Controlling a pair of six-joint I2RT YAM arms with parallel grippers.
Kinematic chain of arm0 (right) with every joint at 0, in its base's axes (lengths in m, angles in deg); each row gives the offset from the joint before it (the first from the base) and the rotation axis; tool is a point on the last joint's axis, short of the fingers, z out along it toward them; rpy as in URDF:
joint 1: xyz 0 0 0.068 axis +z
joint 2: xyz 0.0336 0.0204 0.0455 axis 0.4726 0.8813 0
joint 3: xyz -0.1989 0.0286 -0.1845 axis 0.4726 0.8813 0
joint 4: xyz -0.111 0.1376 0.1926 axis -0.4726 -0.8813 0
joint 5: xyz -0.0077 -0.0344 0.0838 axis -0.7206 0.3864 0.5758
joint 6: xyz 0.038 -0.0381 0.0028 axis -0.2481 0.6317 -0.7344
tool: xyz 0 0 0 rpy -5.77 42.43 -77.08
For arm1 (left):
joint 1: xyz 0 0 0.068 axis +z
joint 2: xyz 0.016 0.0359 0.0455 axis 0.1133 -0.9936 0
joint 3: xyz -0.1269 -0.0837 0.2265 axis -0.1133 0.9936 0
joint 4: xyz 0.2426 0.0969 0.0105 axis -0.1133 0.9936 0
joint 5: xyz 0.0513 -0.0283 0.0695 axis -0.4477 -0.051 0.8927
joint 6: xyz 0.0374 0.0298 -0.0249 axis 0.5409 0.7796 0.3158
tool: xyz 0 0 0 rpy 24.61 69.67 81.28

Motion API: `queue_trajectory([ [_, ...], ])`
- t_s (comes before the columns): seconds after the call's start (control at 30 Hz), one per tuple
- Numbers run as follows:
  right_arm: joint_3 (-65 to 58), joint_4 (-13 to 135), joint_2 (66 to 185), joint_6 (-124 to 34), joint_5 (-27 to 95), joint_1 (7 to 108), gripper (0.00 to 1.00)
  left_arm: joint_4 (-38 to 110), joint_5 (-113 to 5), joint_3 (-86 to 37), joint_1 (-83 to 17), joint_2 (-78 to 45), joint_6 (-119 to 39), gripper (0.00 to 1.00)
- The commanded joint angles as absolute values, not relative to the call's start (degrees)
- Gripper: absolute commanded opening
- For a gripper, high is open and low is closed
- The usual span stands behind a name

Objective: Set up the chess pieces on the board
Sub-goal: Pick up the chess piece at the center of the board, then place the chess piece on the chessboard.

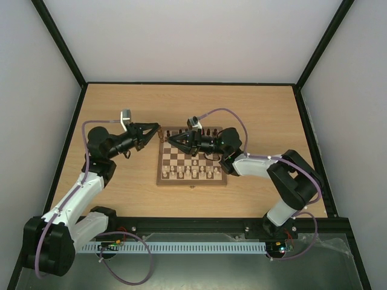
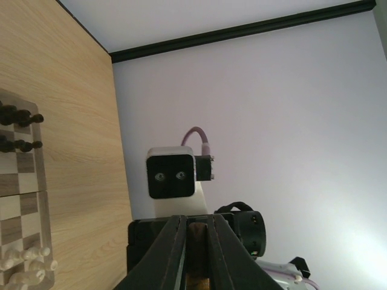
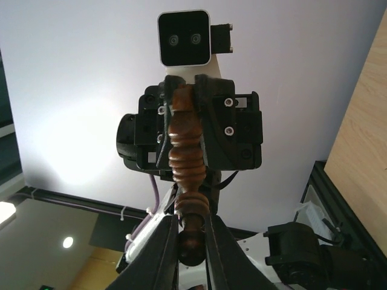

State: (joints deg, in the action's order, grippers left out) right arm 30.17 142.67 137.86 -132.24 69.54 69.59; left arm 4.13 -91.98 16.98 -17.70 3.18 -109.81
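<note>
One dark brown chess piece [image 3: 186,151] hangs in the air between my two grippers, which face each other tip to tip. My left gripper [image 2: 198,225] is shut on its base end, and the wood shows between the fingers [image 2: 175,254]. My right gripper [image 3: 190,223] is shut on its neck, just behind the round head. In the top view the left gripper [image 1: 154,130] and right gripper [image 1: 171,139] meet over the far left corner of the board [image 1: 161,172]. More dark chess pieces [image 1: 208,132] stand on the board's far rows.
Pale cream chessmen [image 1: 190,173] fill the board's near rows. Dark chessmen [image 2: 18,118] and pale ones [image 2: 27,260] also show in the left wrist view. The wooden table [image 1: 266,115] is walled by white panels with black frame posts.
</note>
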Motion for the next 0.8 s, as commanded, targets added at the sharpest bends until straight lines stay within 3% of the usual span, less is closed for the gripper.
queue_trajectory([
  [0.0,29.6,135.8,134.6,-125.8,70.2,69.8,0.10,6.3,-92.9,17.2,-16.4,3.9,-106.7,0.04],
  [0.2,25.4,119.8,134.0,-117.4,72.8,68.4,0.08,18.7,-93.8,15.0,-11.8,5.9,-98.2,0.04],
  [0.37,11.3,77.0,133.0,-92.2,69.7,68.1,0.08,39.8,-91.7,9.4,-7.5,5.7,-82.9,0.04],
  [0.57,-12.5,36.4,142.8,-66.9,57.2,68.1,0.10,45.6,-89.3,9.6,-6.3,4.0,-76.0,0.04],
  [0.77,-27.9,18.3,152.7,-58.6,36.9,69.7,0.08,48.1,-87.0,9.7,-5.7,2.9,-72.2,0.04],
])
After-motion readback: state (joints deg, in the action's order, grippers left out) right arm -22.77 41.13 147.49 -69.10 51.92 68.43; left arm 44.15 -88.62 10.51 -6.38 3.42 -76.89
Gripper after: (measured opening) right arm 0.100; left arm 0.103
